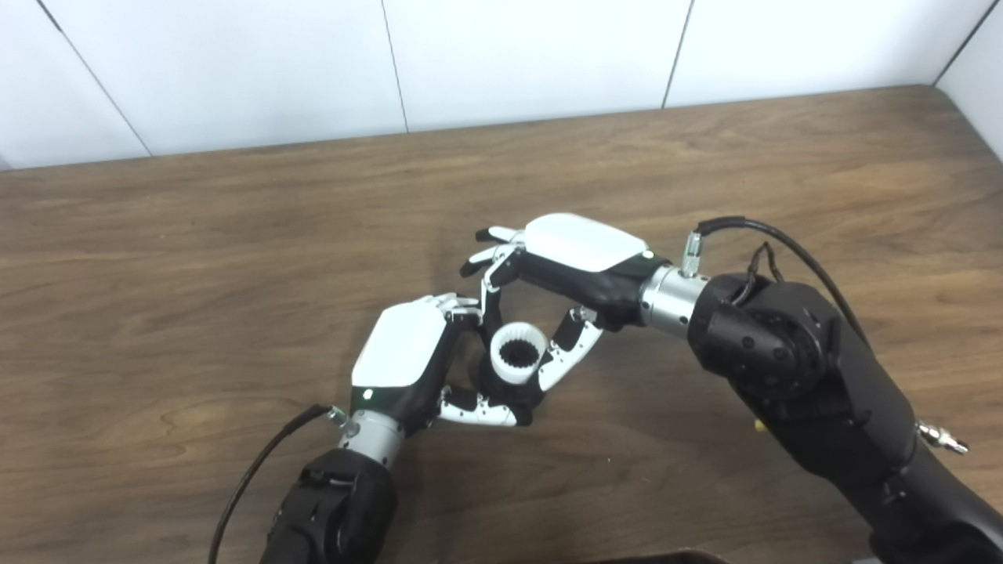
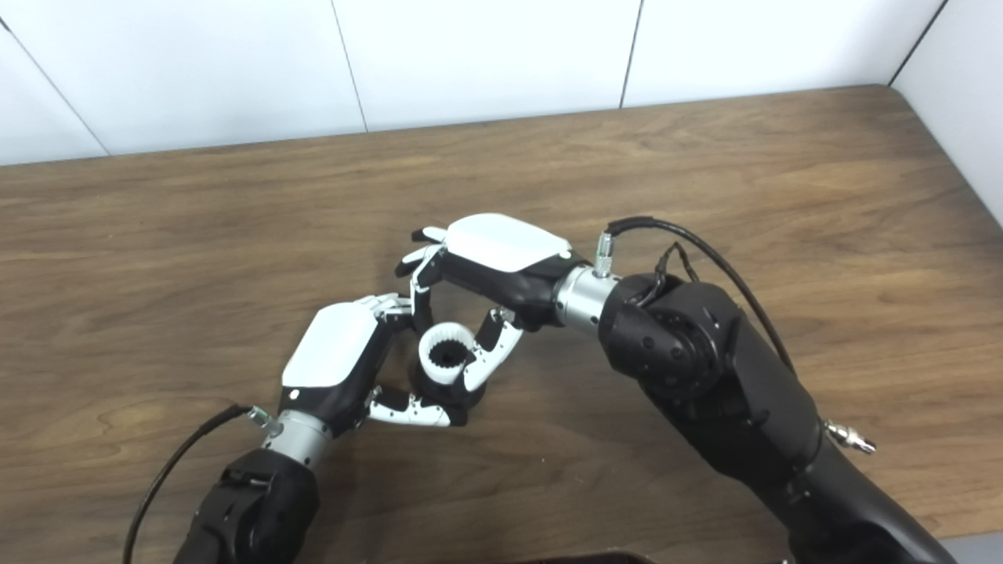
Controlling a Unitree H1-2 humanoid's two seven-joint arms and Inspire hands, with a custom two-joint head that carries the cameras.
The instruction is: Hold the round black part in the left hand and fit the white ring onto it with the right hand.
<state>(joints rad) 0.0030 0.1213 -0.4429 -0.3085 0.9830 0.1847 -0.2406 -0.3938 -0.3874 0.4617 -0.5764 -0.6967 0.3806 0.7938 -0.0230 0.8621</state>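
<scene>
The white ring (image 1: 517, 355), toothed on its inside, sits on top of the round black part (image 1: 501, 389), of which only a dark sliver shows beneath it. My left hand (image 1: 407, 352) wraps the black part from the left, thumb curled under its front. My right hand (image 1: 576, 262) reaches in from the right, its thumb and a finger pinching the ring's sides, the other fingers spread behind. The same scene appears in the right eye view, with the ring (image 2: 447, 355) between the left hand (image 2: 341, 356) and right hand (image 2: 501, 258).
The wooden table (image 1: 235, 258) stretches all round the hands. White wall panels (image 1: 501, 55) stand behind its far edge. A black cable (image 1: 258, 462) trails from the left wrist, another (image 1: 776, 239) loops over the right forearm.
</scene>
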